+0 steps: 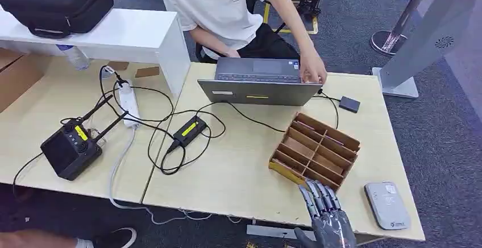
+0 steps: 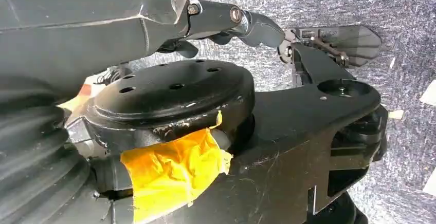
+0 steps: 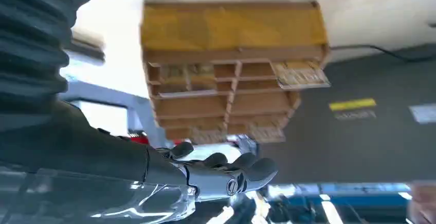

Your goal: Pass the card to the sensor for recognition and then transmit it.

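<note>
The right hand, cut off at the near edge, reaches with straight, empty fingers toward the slotted brown wooden card box on the pale wood counter. A card, blurred, lies in one compartment. The grey rounded sensor pad sits right. The left hand hangs by the carpet, fingers loosely curled, empty.

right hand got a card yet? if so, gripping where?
Nothing held. The right hand is empty, its fingers extended toward the near end of the wooden card rack, apart from it. A card sits in a rack slot.
</note>
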